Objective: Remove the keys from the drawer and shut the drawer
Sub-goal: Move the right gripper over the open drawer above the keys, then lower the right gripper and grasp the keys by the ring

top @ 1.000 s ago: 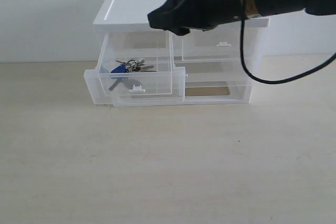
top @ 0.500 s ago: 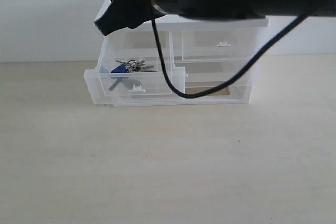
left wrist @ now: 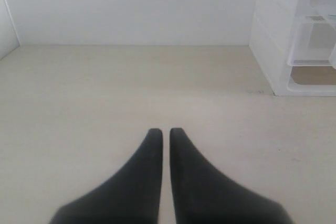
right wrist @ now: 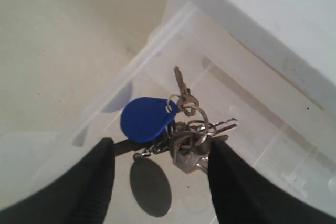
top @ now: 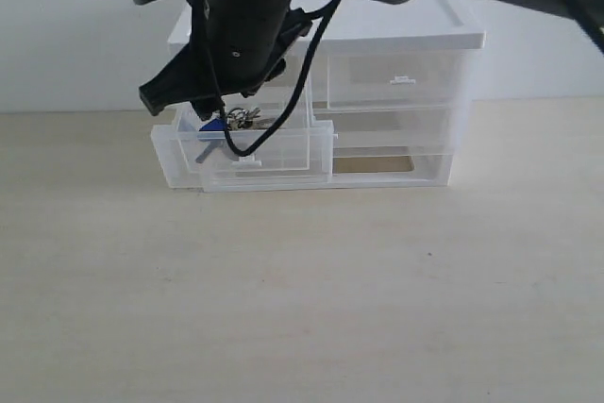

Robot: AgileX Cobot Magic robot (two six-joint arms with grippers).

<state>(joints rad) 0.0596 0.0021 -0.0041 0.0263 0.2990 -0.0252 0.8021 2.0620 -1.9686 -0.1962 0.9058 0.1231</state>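
Your right fingers (right wrist: 94,182) were spread wide, gripping nothing, poised over the keys (right wrist: 181,135), which lay in the pulled-out drawer (top: 283,153). Your left fingers (left wrist: 136,182) sat almost closed, empty, above the counter (left wrist: 79,93).

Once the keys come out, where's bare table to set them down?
The table is bare across the whole stretch in front of the cabinet, and also beside its left wall. It is crowded only in the open drawer, where the right gripper straddles the keys.
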